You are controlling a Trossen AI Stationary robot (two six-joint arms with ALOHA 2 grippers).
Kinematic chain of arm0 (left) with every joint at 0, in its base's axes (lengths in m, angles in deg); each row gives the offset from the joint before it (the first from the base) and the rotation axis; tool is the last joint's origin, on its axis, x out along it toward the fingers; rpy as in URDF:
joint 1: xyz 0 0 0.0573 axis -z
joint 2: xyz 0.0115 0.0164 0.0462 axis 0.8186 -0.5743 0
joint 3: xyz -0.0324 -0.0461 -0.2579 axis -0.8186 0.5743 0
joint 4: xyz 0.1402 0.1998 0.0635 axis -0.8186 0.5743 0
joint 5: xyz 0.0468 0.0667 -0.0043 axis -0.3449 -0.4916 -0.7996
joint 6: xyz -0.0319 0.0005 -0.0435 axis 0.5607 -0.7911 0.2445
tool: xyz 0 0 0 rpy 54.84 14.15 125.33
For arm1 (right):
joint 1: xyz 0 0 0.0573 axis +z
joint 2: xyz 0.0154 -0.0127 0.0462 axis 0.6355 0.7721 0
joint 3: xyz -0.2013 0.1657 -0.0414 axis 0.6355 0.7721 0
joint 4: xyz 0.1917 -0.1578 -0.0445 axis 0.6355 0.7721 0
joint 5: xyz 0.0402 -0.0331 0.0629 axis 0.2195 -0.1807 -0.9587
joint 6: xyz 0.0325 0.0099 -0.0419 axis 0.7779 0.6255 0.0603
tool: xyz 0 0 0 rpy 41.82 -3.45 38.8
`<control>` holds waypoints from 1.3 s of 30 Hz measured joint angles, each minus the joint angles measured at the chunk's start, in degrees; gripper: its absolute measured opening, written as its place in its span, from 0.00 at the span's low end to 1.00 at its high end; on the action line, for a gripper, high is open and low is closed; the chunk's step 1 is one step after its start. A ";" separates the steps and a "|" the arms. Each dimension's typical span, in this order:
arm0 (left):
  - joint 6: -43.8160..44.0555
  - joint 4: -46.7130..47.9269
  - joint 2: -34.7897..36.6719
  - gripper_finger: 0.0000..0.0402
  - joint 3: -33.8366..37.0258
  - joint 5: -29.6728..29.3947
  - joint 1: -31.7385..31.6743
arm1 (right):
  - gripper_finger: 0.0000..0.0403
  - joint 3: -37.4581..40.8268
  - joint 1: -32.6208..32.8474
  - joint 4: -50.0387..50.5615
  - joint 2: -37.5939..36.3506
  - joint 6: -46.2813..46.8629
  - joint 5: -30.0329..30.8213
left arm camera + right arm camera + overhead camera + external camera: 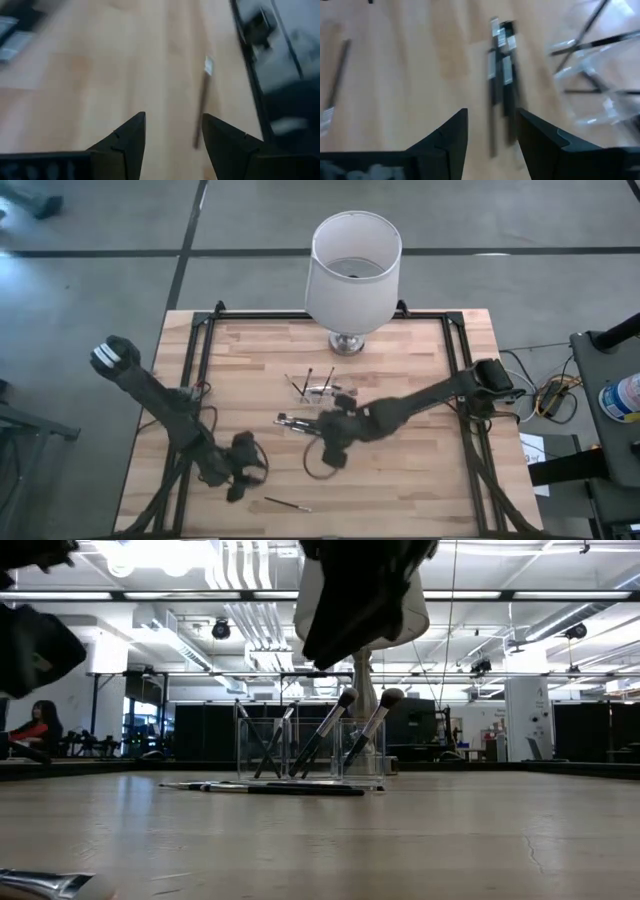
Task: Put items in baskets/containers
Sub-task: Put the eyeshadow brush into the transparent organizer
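The brushes fall into three lots: several stand tilted in the clear holder (322, 389) at the table's centre, at six o'clock from the lamp (351, 272); a small bundle (501, 70) lies flat just beside the holder at its eight o'clock; and one stray brush (287, 504) lies near the front edge. The right gripper (490, 131) hangs released and empty over the bundle. The left gripper (172, 137), also parted and empty, hovers at ten o'clock of the stray brush.
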 joint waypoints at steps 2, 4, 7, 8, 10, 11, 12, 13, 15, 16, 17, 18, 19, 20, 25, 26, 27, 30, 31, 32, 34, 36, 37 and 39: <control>-3.27 0.31 -3.92 0.46 -2.41 3.34 0.49 | 0.38 0.02 2.07 0.35 0.00 2.07 -0.07; -7.15 0.87 -7.47 0.46 -4.19 5.90 1.05 | 0.37 0.06 3.79 0.89 0.00 4.27 -0.08; -10.16 0.58 -12.35 0.46 -6.85 7.88 1.76 | 0.38 0.18 5.86 1.18 0.11 8.09 0.11; -10.31 0.61 -13.74 0.46 -7.58 8.38 1.98 | 0.38 0.25 6.50 1.16 0.17 9.19 0.12; -10.51 0.62 -16.51 0.46 -9.55 8.64 2.35 | 0.38 0.36 7.65 1.24 0.26 10.66 0.14; -10.57 0.59 -17.67 0.46 -10.41 8.88 2.49 | 0.38 0.36 8.11 1.18 0.35 11.38 0.23; -10.56 0.99 -18.69 0.46 -11.30 9.28 2.52 | 0.38 0.37 8.55 1.14 0.46 12.29 0.44; -10.48 1.28 -19.66 0.46 -12.35 9.57 2.53 | 0.38 0.38 9.05 1.16 0.50 13.06 0.79; -9.91 3.38 -21.72 0.45 -14.64 9.51 2.58 | 0.37 0.44 9.85 1.08 0.69 14.24 1.50; -9.54 6.19 -22.63 0.44 -15.66 9.46 2.60 | 0.37 0.45 10.25 0.98 0.72 14.70 1.89; -9.16 9.24 -23.51 0.43 -16.70 9.35 2.60 | 0.36 0.45 10.58 0.87 0.72 15.30 2.34; -8.34 11.87 -24.34 0.41 -17.81 8.47 2.62 | 0.36 0.45 10.92 0.80 0.72 15.87 3.06; -6.94 14.37 -24.87 0.39 -19.12 7.87 2.60 | 0.36 0.45 11.19 0.75 0.72 16.44 3.64; -5.10 16.85 -25.21 0.37 -19.96 7.21 2.60 | 0.36 0.45 11.55 0.76 0.72 17.05 4.40; 5.75 21.11 -24.37 0.22 -21.98 7.05 2.72 | 0.34 0.45 13.40 0.31 0.72 20.82 7.47; 7.47 20.69 -23.52 0.20 -22.39 6.77 2.91 | 0.34 0.45 13.82 0.24 0.72 21.48 8.30; 8.89 20.29 -22.59 0.17 -22.77 5.95 3.28 | 0.34 0.45 14.22 -0.03 0.72 22.15 9.22; 8.26 19.90 -21.23 0.12 -23.61 3.30 4.49 | 0.34 0.45 15.13 -1.02 0.72 23.42 11.48; 7.56 19.87 -21.21 0.11 -23.62 3.08 4.70 | 0.34 0.45 15.30 -1.11 0.72 23.76 11.98; 7.10 20.20 -21.21 0.10 -23.63 2.92 4.70 | 0.34 0.45 15.34 -1.09 0.72 24.36 12.13; 5.13 19.89 -21.22 0.08 -23.85 1.80 4.65 | 0.34 0.45 15.38 -1.11 0.72 25.25 12.20; 0.39 19.38 -21.56 0.08 -23.90 0.39 4.59 | 0.34 0.48 15.38 -1.18 0.72 26.19 12.36; -2.56 19.33 -22.03 0.08 -23.77 -0.03 4.59 | 0.34 0.53 15.38 -1.15 0.72 26.51 12.36; -6.51 19.30 -23.08 0.08 -23.69 -0.23 4.57 | 0.34 0.56 15.38 -1.13 0.72 27.20 12.35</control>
